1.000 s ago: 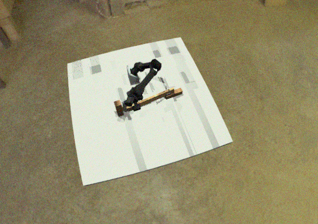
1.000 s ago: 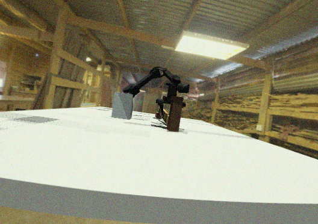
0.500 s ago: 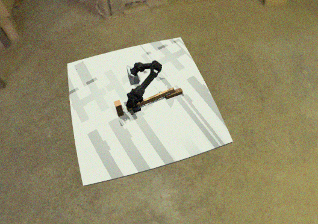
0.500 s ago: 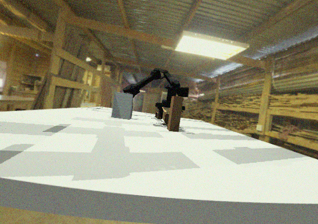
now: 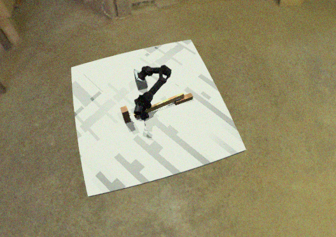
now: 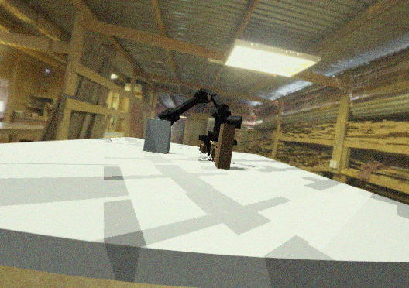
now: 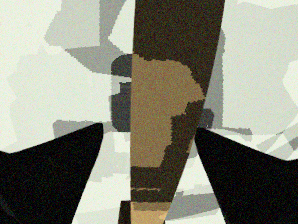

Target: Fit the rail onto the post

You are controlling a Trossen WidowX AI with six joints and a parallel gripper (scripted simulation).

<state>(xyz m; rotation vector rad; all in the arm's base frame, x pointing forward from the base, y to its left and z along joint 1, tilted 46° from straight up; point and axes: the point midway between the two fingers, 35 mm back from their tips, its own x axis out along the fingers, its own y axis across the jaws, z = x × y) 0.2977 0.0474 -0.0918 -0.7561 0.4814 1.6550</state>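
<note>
My gripper (image 5: 141, 113) (image 7: 150, 132) is open, its fingers on either side of the long wooden rail (image 5: 163, 103) (image 7: 150, 115). In the wrist view a gap shows between the left finger and the rail; the right fingertip lies close to the rail's edge. The rail's far end is at the low footboard block (image 5: 189, 97); the bracket is too small to make out. Its near end is hidden by the gripper in the top view. The short upright post (image 5: 126, 115) (image 6: 225, 148) stands just beyond the gripper. The pegs and the rail's holes cannot be made out clearly.
A grey box (image 5: 140, 85) (image 6: 157, 136) stands under the arm's base, to one side of the rail. The arm (image 5: 156, 88) (image 6: 186, 108) reaches from it over the white table (image 5: 105, 157) (image 6: 163, 198), which is patterned with grey patches.
</note>
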